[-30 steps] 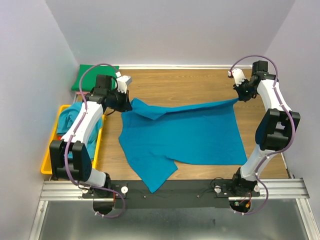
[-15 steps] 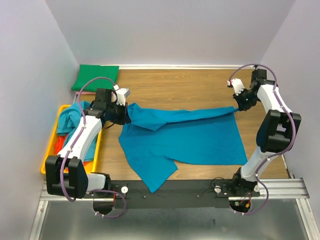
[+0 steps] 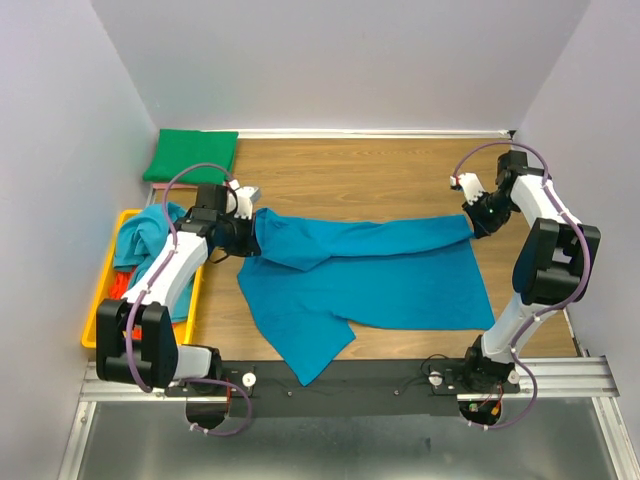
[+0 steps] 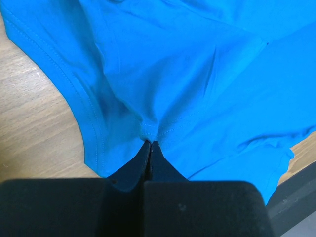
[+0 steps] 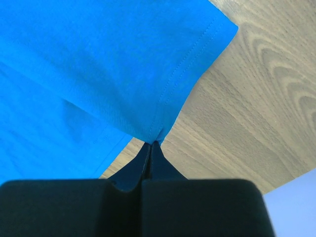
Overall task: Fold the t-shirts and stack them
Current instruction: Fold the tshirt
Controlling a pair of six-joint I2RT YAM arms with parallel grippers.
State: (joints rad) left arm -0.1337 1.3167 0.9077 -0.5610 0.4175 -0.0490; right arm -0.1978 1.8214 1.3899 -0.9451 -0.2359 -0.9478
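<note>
A blue t-shirt (image 3: 370,275) lies spread on the wooden table, its far edge folded toward the near side in a long band. My left gripper (image 3: 252,226) is shut on the shirt's far left part; in the left wrist view (image 4: 150,142) the jaws pinch a hemmed fold of the shirt (image 4: 187,74). My right gripper (image 3: 474,222) is shut on the shirt's far right corner; in the right wrist view (image 5: 151,142) the jaws pinch the hemmed edge of the shirt (image 5: 98,59). A folded green t-shirt (image 3: 190,156) lies at the far left corner.
A yellow bin (image 3: 100,300) at the left edge holds more shirts, teal and red-orange. A black rail (image 3: 380,385) runs along the near edge under the shirt's hanging sleeve. Walls close in the table on the left, back and right.
Both grippers moved toward the near side and lower, carrying the shirt's far edge over its body. The fold now lies lower and flatter across the shirt.
</note>
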